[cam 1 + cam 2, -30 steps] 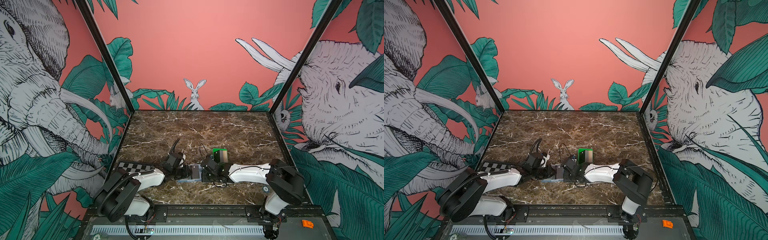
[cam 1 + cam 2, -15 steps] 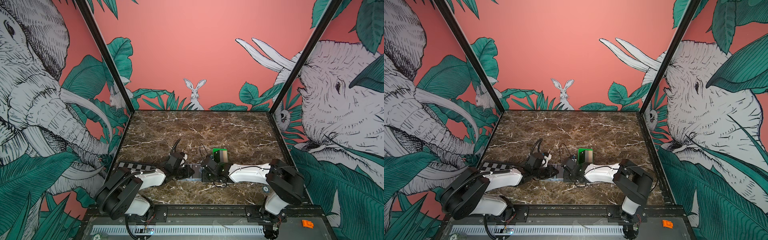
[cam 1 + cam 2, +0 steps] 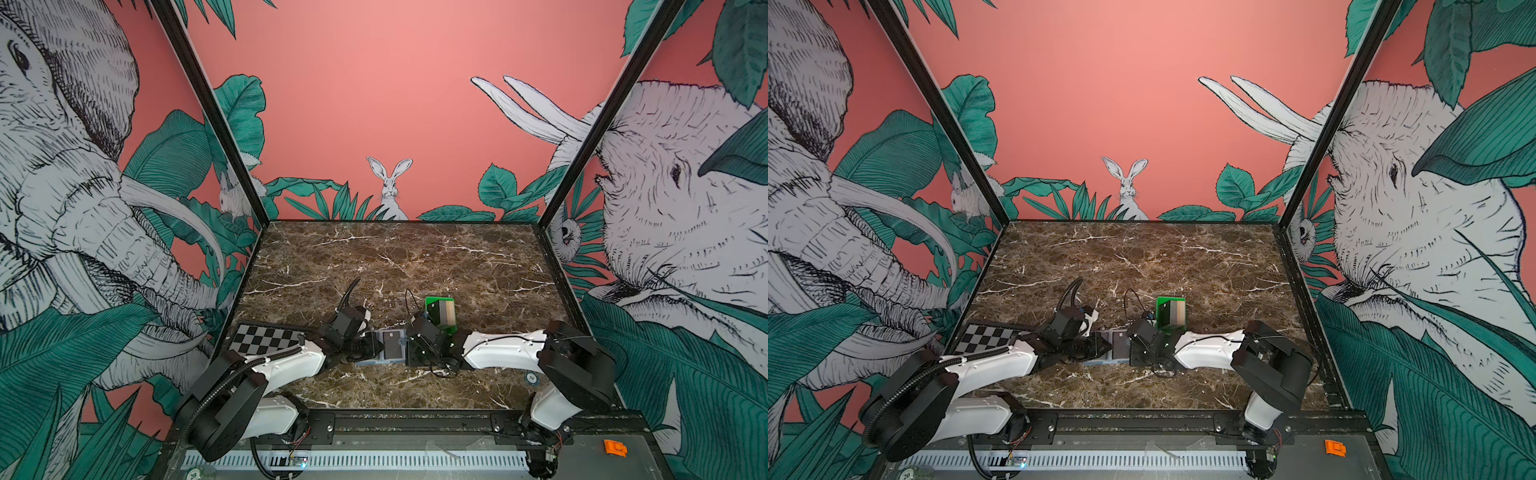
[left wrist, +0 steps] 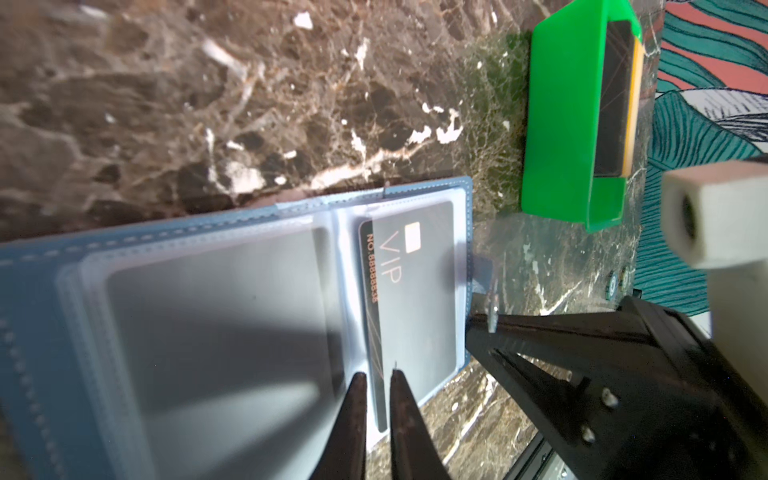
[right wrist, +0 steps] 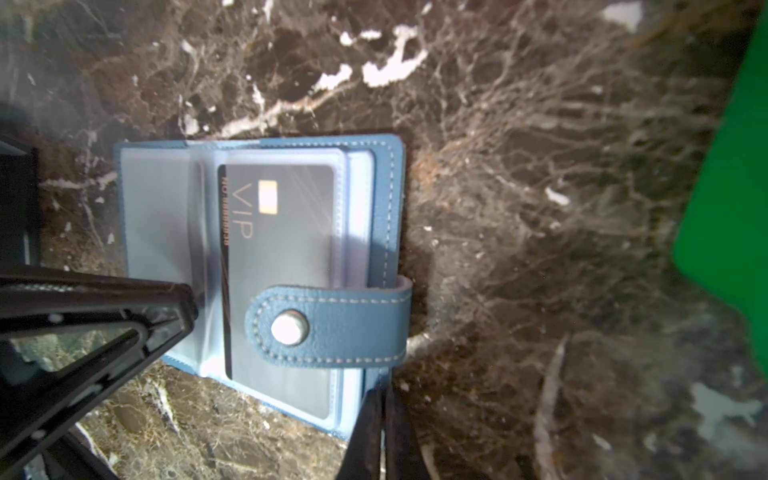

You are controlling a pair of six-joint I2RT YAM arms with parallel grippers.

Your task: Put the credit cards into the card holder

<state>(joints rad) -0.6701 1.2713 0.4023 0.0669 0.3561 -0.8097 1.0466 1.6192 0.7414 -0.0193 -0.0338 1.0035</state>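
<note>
Ok so progress check: I'd call the first card nearly in and everything else left to do. The card holder [image 4: 232, 299] lies open and flat on the marble table [image 4: 208, 104], between the two arms toward the front in both top views. The black VIP card [image 4: 415, 291] is most of the way into the clear sleeve on one page. A dark strip along one long edge pokes out toward the middle fold.

The left gripper [image 4: 376, 376] has its fingers [image 4: 353, 419] drawn in narrow with that exposed edge between them. To me that looks like a pinch on the card to seat it the last bit. The right gripper [image 5: 378, 403] is closed up tight, tips at the holder's outer edge near the snap tab [image 5: 332, 328]. Can't tell if it's nipping the cover or just pinning it down.

What's left: the rest of the credit cards [image 3: 443, 312], grey and tan as far as I can see, sit in the green tray [image 4: 557, 124] just beyond the holder. Neither gripper is touching them.

Looks-wise the holder is slate blue with pale stitching, tab undone, metal snap showing, and the facing sleeve looks empty. The card is matte black with pale "VIP" lettering and a little gold chip.
</note>
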